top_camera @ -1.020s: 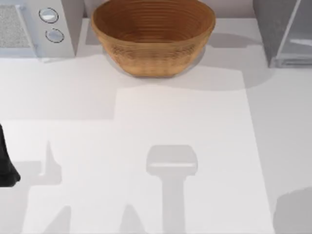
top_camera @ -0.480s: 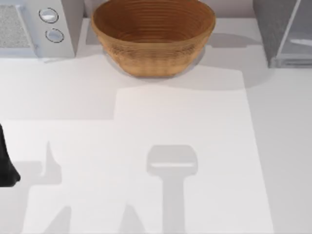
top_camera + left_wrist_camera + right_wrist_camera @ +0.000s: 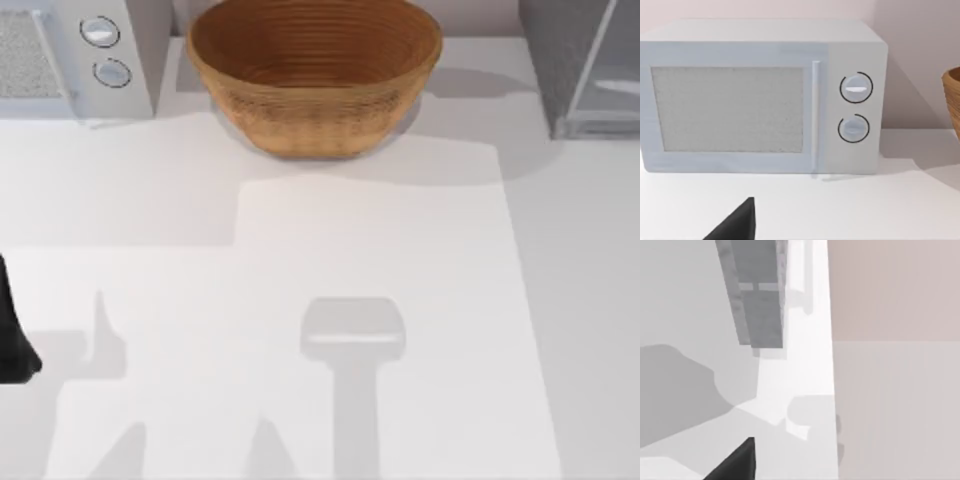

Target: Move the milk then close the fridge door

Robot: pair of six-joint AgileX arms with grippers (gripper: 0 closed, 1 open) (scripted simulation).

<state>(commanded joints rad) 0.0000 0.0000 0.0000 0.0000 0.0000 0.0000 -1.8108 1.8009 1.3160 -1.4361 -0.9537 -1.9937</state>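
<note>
Near edge, left: one dark part of the left arm (image 3: 12, 340) pokes in over the white desk (image 3: 400, 260), at the desk's left border. A black tip of the left gripper (image 3: 737, 225) hangs low above the desk, facing the microwave; whether its jaws are spread or pressed together cannot be told.

Right side: a black tip of the right gripper (image 3: 737, 465) sits above the desk's right margin, with the speckled cabinet farther off. Grip state here: cannot tell either.

Middle of desk: bare white surface crossed by grey shadows.

Far row, counted left to right:
- 1 light grey box-shaped microwave (image 3: 70, 55), far left corner, with a speckled window and 2 round knobs (image 3: 856, 107) stacked one over the other on its right panel.
- 1 round brown woven wicker basket (image 3: 315, 70), far centre, just right of the microwave and apart from it; its inside looks bare.
- 1 dark grey speckled cabinet (image 3: 560, 55), far right corner.
- 1 flat pale grey glassy fridge door (image 3: 612, 70) with a lighter frame edge, on the cabinet's right, standing at an angle to the cabinet.

The desk between the basket and the cabinet carries only the basket's shadow.
</note>
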